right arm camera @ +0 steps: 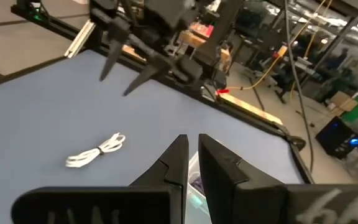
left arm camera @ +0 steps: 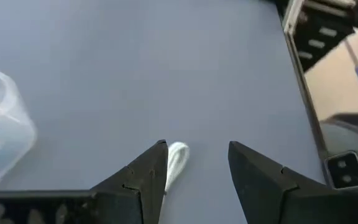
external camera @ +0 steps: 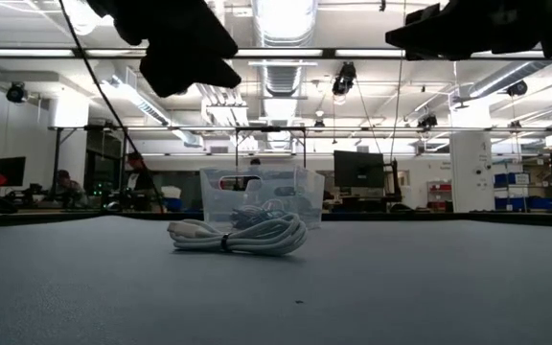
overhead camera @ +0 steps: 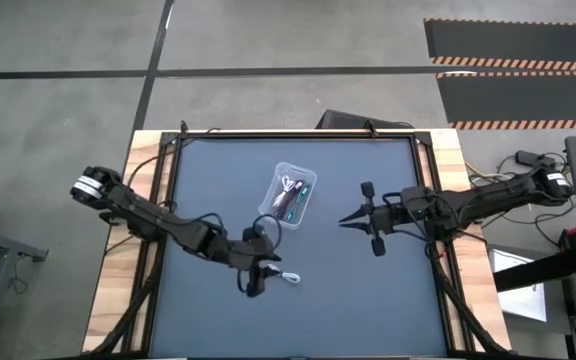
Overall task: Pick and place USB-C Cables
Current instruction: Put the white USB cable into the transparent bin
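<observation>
The clear bin (overhead camera: 293, 194) holds bundled cables too tangled to count. One white USB-C cable (overhead camera: 291, 277) lies loose on the mat, well apart from the bin. The left gripper (overhead camera: 258, 282) hangs just beside that cable, fingers apart. The right gripper (overhead camera: 345, 221) waits beside the bin, fingers together, empty.

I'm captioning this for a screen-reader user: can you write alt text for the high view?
Seen from above, the left claw hangs open beside a white cable bundle on the grey table. A clear bin behind it holds more cables, and the right claw waits shut nearby.
</observation>
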Controlling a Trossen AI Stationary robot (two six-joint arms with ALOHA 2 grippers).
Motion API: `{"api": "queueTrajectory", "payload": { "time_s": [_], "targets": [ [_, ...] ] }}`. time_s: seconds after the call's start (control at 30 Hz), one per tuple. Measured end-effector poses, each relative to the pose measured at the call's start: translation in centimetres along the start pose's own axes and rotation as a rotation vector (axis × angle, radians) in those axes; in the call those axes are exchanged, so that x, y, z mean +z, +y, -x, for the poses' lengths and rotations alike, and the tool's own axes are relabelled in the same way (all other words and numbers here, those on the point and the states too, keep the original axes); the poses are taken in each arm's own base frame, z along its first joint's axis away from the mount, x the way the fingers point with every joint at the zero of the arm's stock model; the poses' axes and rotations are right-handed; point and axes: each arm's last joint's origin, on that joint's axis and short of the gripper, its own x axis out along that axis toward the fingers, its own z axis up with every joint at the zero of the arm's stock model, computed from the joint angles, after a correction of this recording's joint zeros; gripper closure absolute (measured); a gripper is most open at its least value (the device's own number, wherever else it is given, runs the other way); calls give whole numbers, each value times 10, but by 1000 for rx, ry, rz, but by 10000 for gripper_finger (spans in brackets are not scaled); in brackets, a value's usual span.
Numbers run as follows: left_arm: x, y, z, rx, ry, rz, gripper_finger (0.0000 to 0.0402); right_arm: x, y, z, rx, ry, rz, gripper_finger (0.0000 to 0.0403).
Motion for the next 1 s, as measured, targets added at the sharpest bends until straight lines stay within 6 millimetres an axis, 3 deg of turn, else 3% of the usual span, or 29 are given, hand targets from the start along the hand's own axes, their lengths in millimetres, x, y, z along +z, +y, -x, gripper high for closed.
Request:
{"api": "queueTrajectory", "payload": {
  "time_s": [0.37, 0.67, 1.0],
  "targets": [
    [4, -14, -32, 67, 260, -101, 246, -2, -3, 21, -50, -54, 11, 376],
    [5, -22, -64, 70, 323, -283, 246, -7, 0, 41, -108, -102, 28, 376],
    [-9, -17, -75, 91, 375, -311, 246, -12, 2, 52, -146, -128, 37, 376]
  ]
}}
